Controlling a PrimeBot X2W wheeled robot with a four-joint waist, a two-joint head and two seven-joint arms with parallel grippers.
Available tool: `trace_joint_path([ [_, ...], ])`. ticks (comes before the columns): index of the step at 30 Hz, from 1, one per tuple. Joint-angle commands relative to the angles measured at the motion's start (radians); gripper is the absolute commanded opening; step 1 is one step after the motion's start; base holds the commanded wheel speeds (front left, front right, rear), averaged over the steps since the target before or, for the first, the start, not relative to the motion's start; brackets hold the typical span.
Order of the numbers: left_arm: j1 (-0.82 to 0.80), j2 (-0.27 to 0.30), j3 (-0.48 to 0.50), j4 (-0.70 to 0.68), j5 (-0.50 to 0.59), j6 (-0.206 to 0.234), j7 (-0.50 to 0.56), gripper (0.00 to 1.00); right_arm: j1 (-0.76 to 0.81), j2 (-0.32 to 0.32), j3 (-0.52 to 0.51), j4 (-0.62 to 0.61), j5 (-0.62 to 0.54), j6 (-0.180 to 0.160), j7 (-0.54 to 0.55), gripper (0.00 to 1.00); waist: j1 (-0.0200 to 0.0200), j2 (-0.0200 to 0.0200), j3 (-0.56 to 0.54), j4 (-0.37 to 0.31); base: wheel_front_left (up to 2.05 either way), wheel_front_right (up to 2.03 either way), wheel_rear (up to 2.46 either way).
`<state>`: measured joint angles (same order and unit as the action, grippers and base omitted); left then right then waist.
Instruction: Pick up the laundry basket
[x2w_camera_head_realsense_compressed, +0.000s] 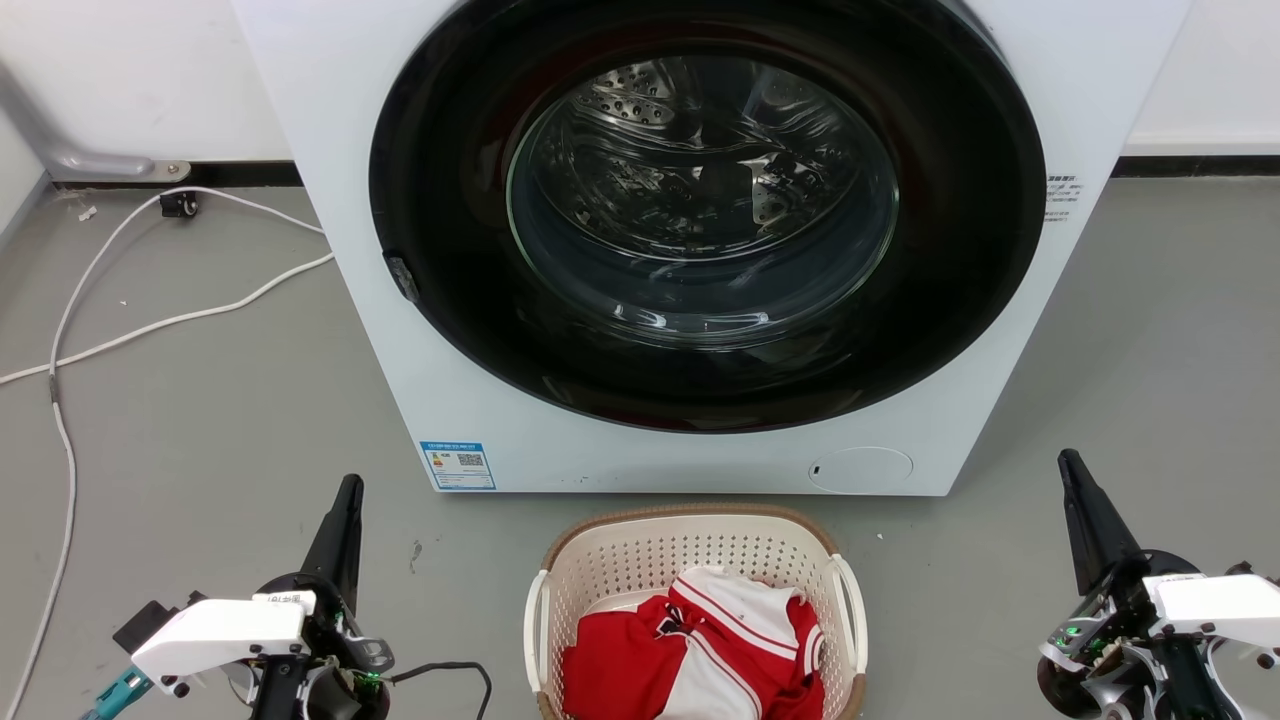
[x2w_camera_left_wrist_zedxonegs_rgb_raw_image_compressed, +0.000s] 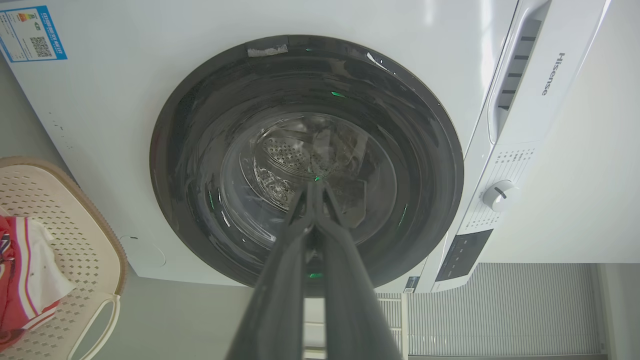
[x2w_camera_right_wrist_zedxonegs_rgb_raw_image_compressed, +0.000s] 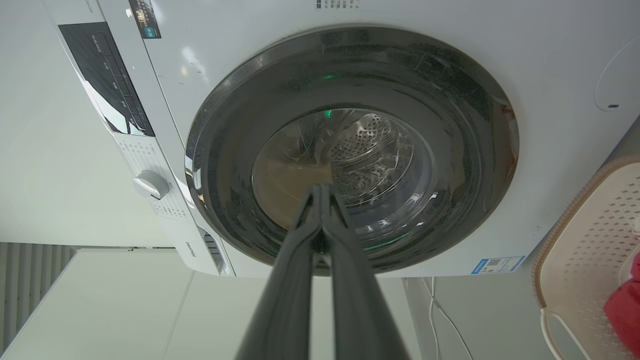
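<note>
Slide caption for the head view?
Laundry basket with red-and-white clothing before the washing machine; left gripper and right gripper shut, flanking it.

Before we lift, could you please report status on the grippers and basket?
Left gripper shut, empty. Right gripper shut, empty. Laundry basket on floor between them, before washing machine, red-and-white garment inside. Nothing blocking its side handles.

white washing machine (x2w_camera_head_realsense_compressed: 650, 462) on grey floor (x2w_camera_head_realsense_compressed: 200, 430) against white wall (x2w_camera_head_realsense_compressed: 130, 70), white cable (x2w_camera_head_realsense_compressed: 180, 319) trailing alongside.

Brown-rimmed cream perforated laundry basket (x2w_camera_head_realsense_compressed: 640, 560), red-and-white striped garment (x2w_camera_head_realsense_compressed: 640, 665), white washing machine (x2w_camera_head_realsense_compressed: 320, 150)
</note>
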<state>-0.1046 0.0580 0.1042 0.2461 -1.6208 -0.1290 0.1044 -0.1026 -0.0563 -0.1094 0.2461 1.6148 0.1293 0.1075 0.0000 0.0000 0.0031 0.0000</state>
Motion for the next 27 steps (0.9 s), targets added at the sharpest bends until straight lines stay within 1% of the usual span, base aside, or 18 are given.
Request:
trace_joint_path([
  [1, -0.008, 0.000, 0.003, 0.000, 0.005, -0.003, 0.006, 0.00, -0.013, 0.005, -0.001, 0.001, -0.007, 0.003, 0.004, 0.00, 0.0000, 0.0000, 0.000, 0.000, 0.00, 0.00, 0.00],
  [18, -0.008, -0.002, 0.006, 0.001, 0.004, -0.003, 0.007, 0.00, -0.013, 0.006, -0.002, 0.001, -0.006, 0.003, 0.005, 0.00, 0.0000, 0.0000, 0.000, 0.000, 0.00, 0.00, 0.00],
  [19, 0.001, -0.002, 0.001, 0.003, 0.006, 0.000, 0.002, 1.00, 0.002, 0.001, -0.001, 0.002, -0.004, 0.000, 0.000, 1.00, 0.0000, 0.0000, 0.000, 0.000, 0.00, 0.00, 0.00],
  [21, 0.007, -0.003, -0.003, 0.011, 0.007, 0.001, -0.001, 1.00, 0.009, 0.001, 0.001, 0.011, -0.003, 0.000, -0.004, 1.00, 0.0000, 0.0000, 0.000, 0.000, 0.00, 0.00, 0.00],
  [27, 0.009, -0.004, -0.033, -0.011, 0.023, 0.001, -0.032, 1.00, 0.020, 0.001, 0.020, -0.015, -0.006, 0.000, -0.034, 1.00, 0.0000, 0.0000, 0.001, 0.000, 0.00, 0.00, 0.00],
])
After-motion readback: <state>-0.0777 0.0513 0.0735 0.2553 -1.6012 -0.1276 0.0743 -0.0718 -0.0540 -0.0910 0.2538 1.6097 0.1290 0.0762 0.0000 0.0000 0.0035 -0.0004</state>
